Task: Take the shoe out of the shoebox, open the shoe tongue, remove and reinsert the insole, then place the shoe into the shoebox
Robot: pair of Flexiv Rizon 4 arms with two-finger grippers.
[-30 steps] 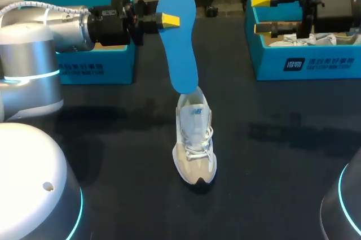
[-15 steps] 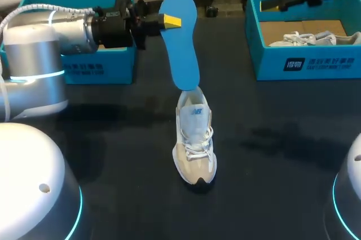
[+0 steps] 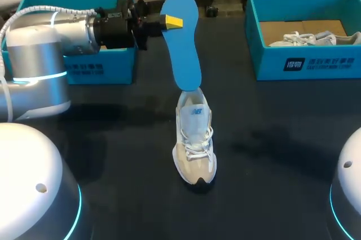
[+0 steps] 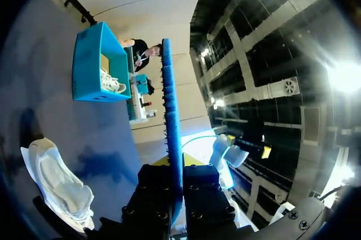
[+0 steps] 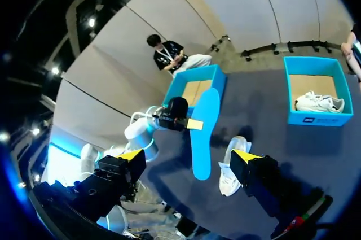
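Clenched from both sides, the left gripper's [image 3: 171, 22] jaws grasp the flat blue foam insole [image 3: 183, 48] near its upper end. It hangs upright, lower tip at the heel opening of the white-and-beige lace-up sneaker [image 3: 194, 144] on the dark table [image 3: 271, 155]. At the sneaker's 2 o'clock sits the teal cardboard shoebox [image 3: 304, 65]. Near 1 o'clock, raised, the right gripper [image 5: 189, 157] hangs spread and empty. Unbraced, the sneaker could tip or skid if the floppy insole buckles against its collar.

silver left arm [image 3: 34, 53], black yellow-tipped left claw [image 3: 169, 21]
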